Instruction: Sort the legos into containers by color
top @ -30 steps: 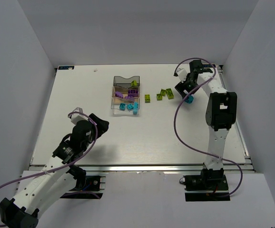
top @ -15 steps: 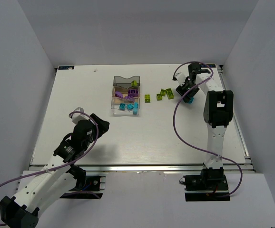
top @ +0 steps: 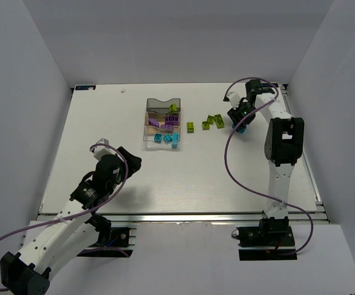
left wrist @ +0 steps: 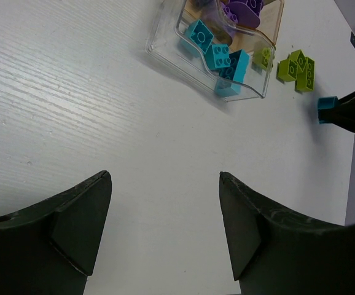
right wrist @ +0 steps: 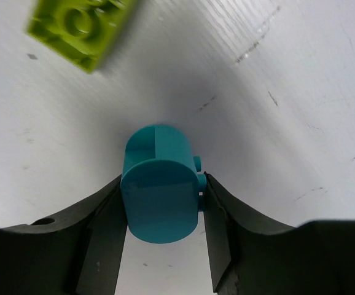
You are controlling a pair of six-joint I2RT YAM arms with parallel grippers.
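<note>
I'm clamping a cyan brick (right wrist: 159,196) in the right gripper (top: 239,118) near the far-right corner, left gripper (left wrist: 164,203) gaping empty, while the containers (top: 156,102) are already holding purple and cyan legos (top: 167,136) and lime bricks (top: 213,121) are lying loose by the far edge.

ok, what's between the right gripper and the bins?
A few loose lime bricks, in a row between the bins and the right gripper, which is shut on a cyan brick. Clearest in the top view.
</note>
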